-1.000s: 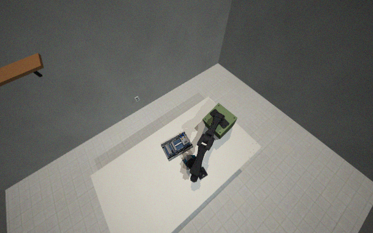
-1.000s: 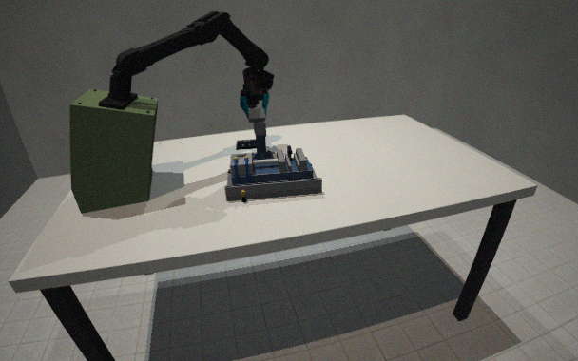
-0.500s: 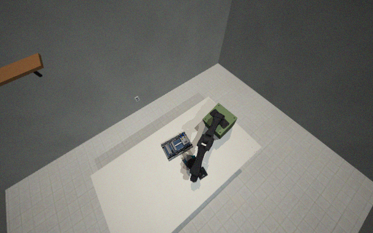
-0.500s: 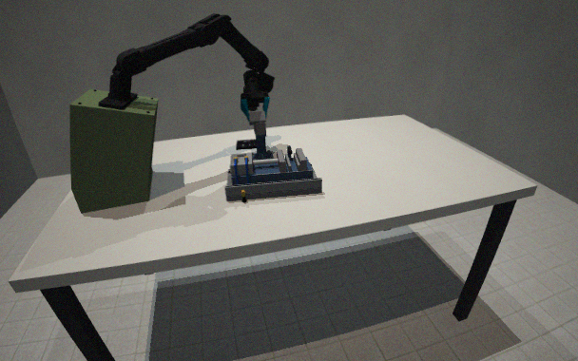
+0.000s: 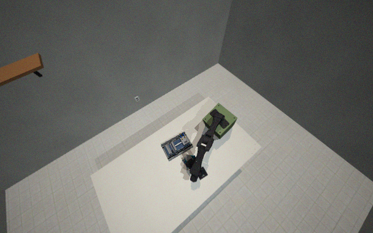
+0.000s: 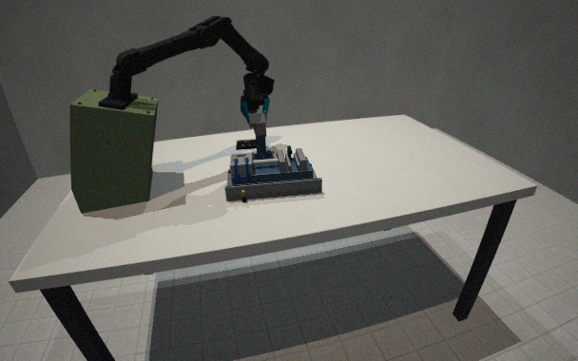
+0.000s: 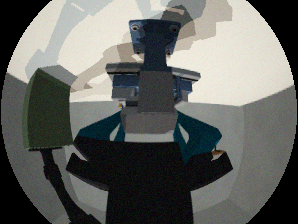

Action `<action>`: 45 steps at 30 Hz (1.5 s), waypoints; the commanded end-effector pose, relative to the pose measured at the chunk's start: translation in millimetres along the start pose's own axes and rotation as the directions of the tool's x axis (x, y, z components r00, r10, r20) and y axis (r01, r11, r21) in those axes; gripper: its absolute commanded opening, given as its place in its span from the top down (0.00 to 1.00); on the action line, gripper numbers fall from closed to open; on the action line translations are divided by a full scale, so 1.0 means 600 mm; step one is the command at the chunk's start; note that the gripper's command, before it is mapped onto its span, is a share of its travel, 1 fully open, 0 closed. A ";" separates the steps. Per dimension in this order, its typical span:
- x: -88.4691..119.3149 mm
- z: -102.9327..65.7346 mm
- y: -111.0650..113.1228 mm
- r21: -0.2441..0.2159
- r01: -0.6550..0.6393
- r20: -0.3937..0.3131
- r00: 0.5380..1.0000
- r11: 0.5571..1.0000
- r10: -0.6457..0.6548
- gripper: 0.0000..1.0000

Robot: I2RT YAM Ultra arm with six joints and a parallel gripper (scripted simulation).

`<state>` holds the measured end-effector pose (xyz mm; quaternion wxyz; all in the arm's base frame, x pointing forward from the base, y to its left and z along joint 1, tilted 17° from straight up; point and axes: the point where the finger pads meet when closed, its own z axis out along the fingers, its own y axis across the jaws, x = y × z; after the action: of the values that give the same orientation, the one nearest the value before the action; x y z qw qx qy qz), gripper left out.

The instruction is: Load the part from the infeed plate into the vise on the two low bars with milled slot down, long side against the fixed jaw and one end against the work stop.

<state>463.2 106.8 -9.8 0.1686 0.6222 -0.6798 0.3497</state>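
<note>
The big green box (image 5: pixel 232 119) (image 6: pixel 111 152) (image 7: pixel 47 112) stood at the left, holding the arm up high so it could reach over things. Next came the small dark plate (image 5: pixel 203 173) (image 6: pixel 244 144), likely where the part began.

Then came the gripper (image 6: pixel 256 115) (image 7: pixel 149 112). Its two fingers pinched the gray part (image 6: pixel 257 118) (image 7: pixel 150 123) from both sides, so it would not drop. The part was above the V-block (image 6: pixel 260 129) (image 7: pixel 156 90) on its blue post; I couldn't tell if they touched. Maybe this was a spot to change the grip, so the slot could face down.

Close by sat the vise (image 5: pixel 178 145) (image 6: pixel 278 178), waiting for the part.
</note>
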 end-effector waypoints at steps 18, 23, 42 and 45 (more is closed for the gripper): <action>-0.002 -0.018 -0.029 0.048 -0.037 0.023 0.999 0.998 0.036 1.00; -0.003 -0.016 -0.028 0.046 -0.035 0.021 0.999 0.998 0.034 1.00; -0.003 -0.015 -0.027 0.046 -0.034 0.021 0.999 0.998 0.033 1.00; -0.003 -0.015 -0.027 0.046 -0.034 0.021 0.999 0.998 0.033 1.00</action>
<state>466.1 105.7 -10.6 0.1681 0.6203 -0.6790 0.3549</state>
